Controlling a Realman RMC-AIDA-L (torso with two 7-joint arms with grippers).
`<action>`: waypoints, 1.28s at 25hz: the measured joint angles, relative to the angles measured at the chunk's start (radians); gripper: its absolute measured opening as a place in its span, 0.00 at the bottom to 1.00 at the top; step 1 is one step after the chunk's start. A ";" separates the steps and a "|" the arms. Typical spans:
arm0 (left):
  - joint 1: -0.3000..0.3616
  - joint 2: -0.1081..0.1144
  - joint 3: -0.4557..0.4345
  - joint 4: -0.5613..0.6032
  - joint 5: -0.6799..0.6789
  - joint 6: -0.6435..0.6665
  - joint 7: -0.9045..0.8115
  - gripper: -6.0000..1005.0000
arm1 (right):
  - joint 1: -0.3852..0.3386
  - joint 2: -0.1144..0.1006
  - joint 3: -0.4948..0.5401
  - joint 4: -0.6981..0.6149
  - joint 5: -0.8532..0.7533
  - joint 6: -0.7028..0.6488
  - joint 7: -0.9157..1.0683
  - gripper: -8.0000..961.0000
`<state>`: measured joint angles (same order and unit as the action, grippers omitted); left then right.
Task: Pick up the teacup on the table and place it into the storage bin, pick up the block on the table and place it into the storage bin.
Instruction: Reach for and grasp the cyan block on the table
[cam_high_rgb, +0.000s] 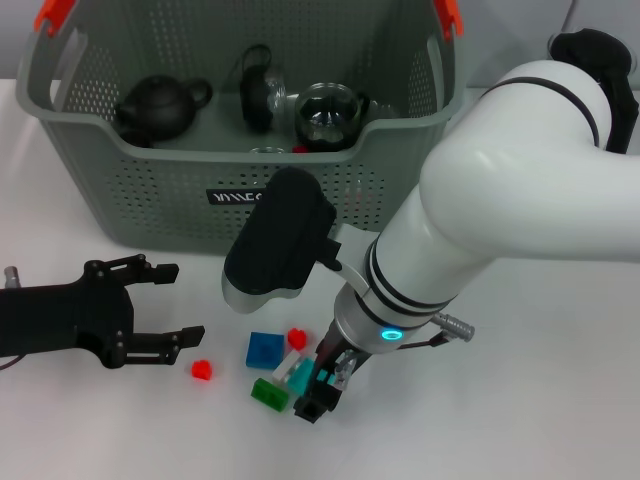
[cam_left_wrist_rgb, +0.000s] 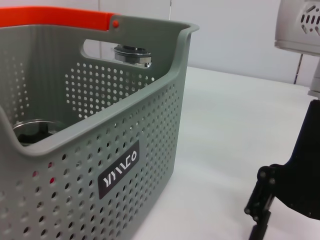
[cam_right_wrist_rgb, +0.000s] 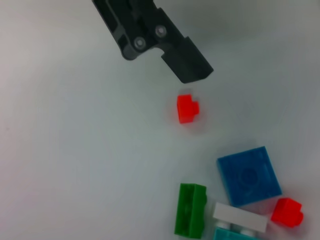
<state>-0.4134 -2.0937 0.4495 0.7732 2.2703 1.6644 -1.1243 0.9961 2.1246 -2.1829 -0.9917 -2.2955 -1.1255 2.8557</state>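
The storage bin (cam_high_rgb: 150, 190) stands at the back of the table, its black label (cam_left_wrist_rgb: 120, 167) facing me. No teacup shows on the table. Several small blocks lie in front of the bin: a blue block (cam_high_rgb: 265, 350), a green block (cam_high_rgb: 269, 393), a white block (cam_right_wrist_rgb: 240, 217), a cyan block (cam_high_rgb: 300, 378) and two red blocks (cam_high_rgb: 202, 370) (cam_high_rgb: 297, 338). My right gripper (cam_high_rgb: 322, 392) is down at the cyan block, right of the green one. My left gripper (cam_high_rgb: 180, 302) lies open near the table's left side, its lower finger (cam_right_wrist_rgb: 165, 45) just beside the lone red block (cam_right_wrist_rgb: 187, 108).
Inside the bin sit a black teapot (cam_high_rgb: 155, 105), a dark-lidded glass vessel (cam_high_rgb: 258, 90) and a round glass pot (cam_high_rgb: 330, 115). My bulky white right arm (cam_high_rgb: 500, 200) reaches across the bin's right front corner. White tabletop (cam_left_wrist_rgb: 235, 130) stretches right of the bin.
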 joint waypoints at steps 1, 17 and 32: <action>0.000 0.000 0.000 0.000 0.000 0.000 0.000 0.87 | 0.000 0.000 0.000 0.001 0.002 0.001 0.000 0.94; -0.001 0.000 0.000 0.000 0.000 0.000 0.000 0.87 | -0.001 0.000 -0.002 0.004 0.005 0.003 -0.004 0.59; -0.002 0.000 0.000 0.000 0.001 0.000 0.000 0.87 | 0.000 0.000 -0.002 0.026 0.021 0.021 -0.015 0.58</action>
<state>-0.4157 -2.0939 0.4495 0.7732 2.2713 1.6644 -1.1244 0.9960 2.1244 -2.1844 -0.9657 -2.2749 -1.1046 2.8405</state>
